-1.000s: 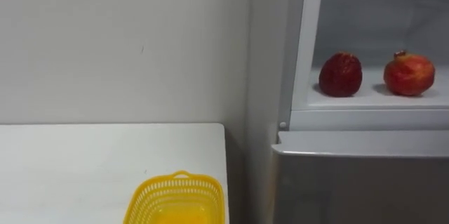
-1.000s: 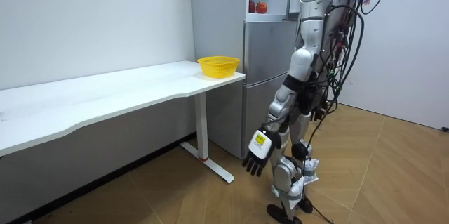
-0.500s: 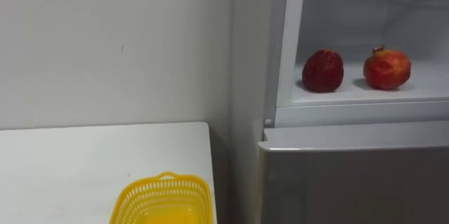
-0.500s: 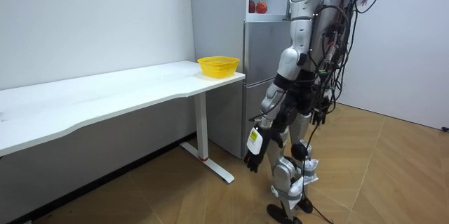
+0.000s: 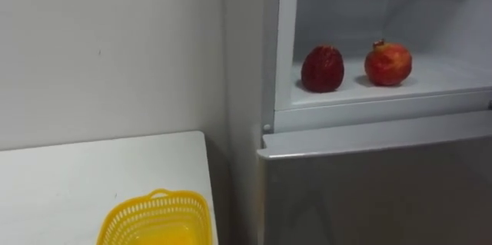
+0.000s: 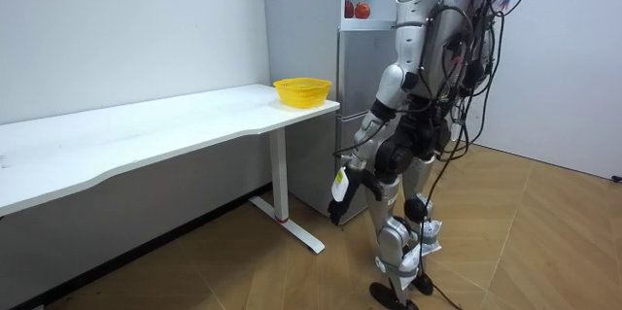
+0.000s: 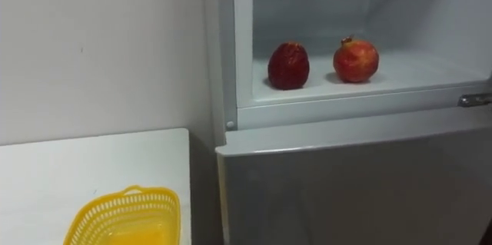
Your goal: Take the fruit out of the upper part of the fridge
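Note:
The upper fridge compartment (image 5: pixel 384 95) stands open above the shut grey lower door (image 5: pixel 369 187). On its white shelf sit a dark red fruit (image 5: pixel 322 68) at the left and a round red pomegranate (image 5: pixel 388 62) to its right, a little apart. Both show small in the room view as the dark fruit (image 6: pixel 349 9) and the pomegranate (image 6: pixel 362 9). I stand on the wooden floor right before the fridge (image 6: pixel 364 77). My left hand (image 6: pixel 337 193) hangs low beside my thigh, fingers relaxed and holding nothing.
A yellow mesh basket (image 5: pixel 154 218) stands on the white table's (image 5: pixel 77 176) right end, just left of the fridge. A white wall rises behind the table. A narrow gap separates table and fridge. A metal hinge (image 7: pixel 475 100) shows at the far right.
The eye view has swung right, so fridge and basket sit further left in the picture. In the room view my body has turned and my right arm has moved.

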Available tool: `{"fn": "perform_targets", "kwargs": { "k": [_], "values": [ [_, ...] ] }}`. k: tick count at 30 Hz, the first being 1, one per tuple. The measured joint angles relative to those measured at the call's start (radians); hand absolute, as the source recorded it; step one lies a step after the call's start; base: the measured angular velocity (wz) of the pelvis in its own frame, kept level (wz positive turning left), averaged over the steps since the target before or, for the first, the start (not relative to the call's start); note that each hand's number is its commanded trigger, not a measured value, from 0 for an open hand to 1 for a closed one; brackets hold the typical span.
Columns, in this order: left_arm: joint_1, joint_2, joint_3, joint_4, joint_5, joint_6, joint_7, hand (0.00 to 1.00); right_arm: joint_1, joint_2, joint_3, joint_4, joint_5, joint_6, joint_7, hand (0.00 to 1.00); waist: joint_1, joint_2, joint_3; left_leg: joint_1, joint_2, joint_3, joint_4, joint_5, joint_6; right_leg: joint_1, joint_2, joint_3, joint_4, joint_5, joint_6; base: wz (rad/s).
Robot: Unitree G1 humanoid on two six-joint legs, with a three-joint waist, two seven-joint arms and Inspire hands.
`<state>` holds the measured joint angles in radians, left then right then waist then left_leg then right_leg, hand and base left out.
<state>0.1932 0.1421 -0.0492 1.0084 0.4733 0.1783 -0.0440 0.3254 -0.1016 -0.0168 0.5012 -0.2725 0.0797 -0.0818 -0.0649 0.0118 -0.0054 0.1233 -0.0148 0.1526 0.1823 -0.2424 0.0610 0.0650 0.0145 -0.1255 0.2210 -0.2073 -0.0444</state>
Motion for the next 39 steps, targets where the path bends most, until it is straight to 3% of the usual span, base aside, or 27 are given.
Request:
{"fn": "perform_targets", "kwargs": {
  "k": [4, 6, 10, 14, 16, 20, 22, 28, 35, 39],
  "values": [
    [-0.001, -0.001, -0.019, 0.0, -0.023, -0.033, 0.021, 0.0, 0.035, 0.0, -0.002, -0.206, 0.059, -0.026, -0.037, 0.0, -0.03, 0.018, -0.0046, -0.002, 0.002, 0.019, -0.008, 0.0, 0.0, -0.015, 0.006, 0.025, 0.003, 0.001, 0.0, -0.17],
    [0.004, -0.001, -0.035, 0.001, -0.045, -0.055, 0.034, 0.0, 0.062, -0.001, -0.002, -0.353, 0.102, -0.027, -0.045, 0.0, -0.041, 0.03, -0.0012, 0.002, 0.003, 0.036, -0.013, 0.0, 0.0, -0.015, 0.008, 0.038, 0.005, 0.001, 0.0, -0.21],
    [0.014, 0.001, -0.039, 0.002, -0.049, -0.105, 0.046, 0.0, 0.065, -0.002, -0.004, -0.562, 0.121, -0.092, -0.085, 0.0, -0.066, 0.028, 0.001, 0.004, 0.003, 0.052, -0.014, 0.0, 0.0, -0.016, 0.009, 0.047, 0.003, 0.001, 0.001, -0.1],
    [0.004, 0.009, -0.055, 0.037, -0.052, -0.138, 0.055, 0.0, 0.063, -0.006, 0.003, -0.723, 0.101, -0.12, -0.132, 0.0, -0.062, 0.026, 0.0003, -0.01, 0.004, 0.063, -0.016, 0.0, 0.0, -0.039, 0.012, 0.06, 0.005, 0.004, 0.003, -0.09],
    [0.003, 0.016, -0.076, 0.042, -0.076, -0.148, 0.054, 0.0, 0.041, -0.015, 0.0, -0.78, 0.095, -0.167, -0.189, 0.0, -0.064, 0.027, -0.0017, -0.017, 0.004, 0.067, -0.017, 0.0, 0.0, -0.048, 0.015, 0.068, 0.002, 0.009, 0.005, -0.07],
    [0.002, 0.025, -0.075, 0.087, -0.092, -0.182, 0.055, 0.0, 0.014, -0.019, -0.005, -0.855, 0.036, -0.209, -0.243, 0.0, -0.057, 0.032, -0.0041, -0.013, 0.005, 0.077, -0.018, 0.0, 0.0, -0.047, 0.016, 0.075, 0.006, 0.012, 0.005, -0.08],
    [-0.001, 0.027, -0.077, 0.11, -0.115, -0.194, 0.056, 0.0, -0.002, -0.02, -0.003, -0.9, 0.016, -0.222, -0.267, 0.0, -0.038, 0.027, 0.0018, -0.012, 0.007, 0.081, -0.018, 0.0, 0.0, -0.046, 0.018, 0.081, 0.015, 0.012, 0.005, -0.12],
    [-0.003, 0.037, -0.119, 0.125, -0.208, -0.195, 0.072, 0.0, -0.083, -0.061, 0.038, -0.933, -0.017, -0.236, -0.361, 0.0, -0.025, 0.017, 0.0043, -0.014, 0.007, 0.071, -0.021, 0.0, 0.0, -0.046, 0.02, 0.07, 0.015, 0.012, 0.004, 0.05],
    [-0.004, 0.04, -0.118, 0.162, -0.208, -0.192, 0.074, 0.0, -0.144, -0.072, 0.036, -0.942, -0.076, -0.243, -0.444, 0.0, -0.006, 0.007, -0.0046, -0.014, 0.008, 0.038, -0.015, 0.0, -0.001, -0.016, 0.021, 0.04, -0.02, 0.023, 0.001, 0.14],
    [-0.006, 0.042, -0.095, 0.157, -0.207, -0.193, 0.07, 0.0, -0.173, -0.111, 0.036, -0.941, -0.081, -0.261, -0.472, 0.0, 0.037, -0.007, -0.0024, -0.009, 0.009, 0.037, -0.016, 0.001, -0.001, -0.013, 0.021, 0.034, -0.02, 0.023, 0.0, 0.01]
  ]
}}
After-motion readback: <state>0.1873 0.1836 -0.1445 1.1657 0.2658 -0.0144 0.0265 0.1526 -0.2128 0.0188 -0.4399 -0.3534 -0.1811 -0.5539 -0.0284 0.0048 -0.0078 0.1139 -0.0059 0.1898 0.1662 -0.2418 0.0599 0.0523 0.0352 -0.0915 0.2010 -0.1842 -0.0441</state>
